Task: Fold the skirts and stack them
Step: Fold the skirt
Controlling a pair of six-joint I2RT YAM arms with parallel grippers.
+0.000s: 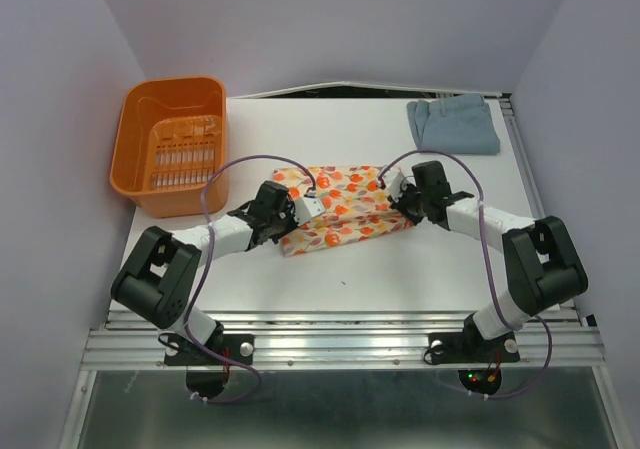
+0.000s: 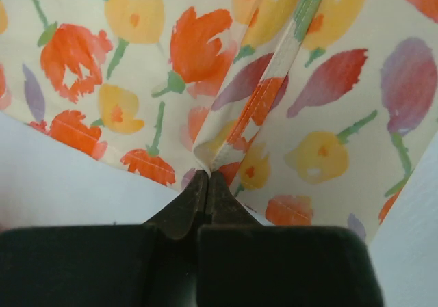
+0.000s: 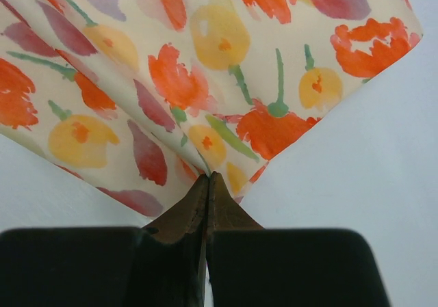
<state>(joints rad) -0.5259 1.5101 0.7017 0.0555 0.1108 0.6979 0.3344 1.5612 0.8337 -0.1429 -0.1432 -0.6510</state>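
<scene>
A cream skirt with orange, yellow and purple tulips [image 1: 340, 209] lies partly folded at the table's middle. My left gripper [image 1: 300, 207] is shut on its left edge; in the left wrist view the fingertips [image 2: 207, 177] pinch a fold of the floral skirt [image 2: 226, 81]. My right gripper [image 1: 398, 191] is shut on its right edge; in the right wrist view the fingertips [image 3: 209, 178] pinch the floral skirt [image 3: 205, 68] near a corner. A folded light blue skirt [image 1: 453, 124] lies at the back right of the table.
An orange plastic basket [image 1: 172, 144] stands at the back left. The white table [image 1: 420, 269] shows bare in front of the skirt. Purple cables loop above both arms.
</scene>
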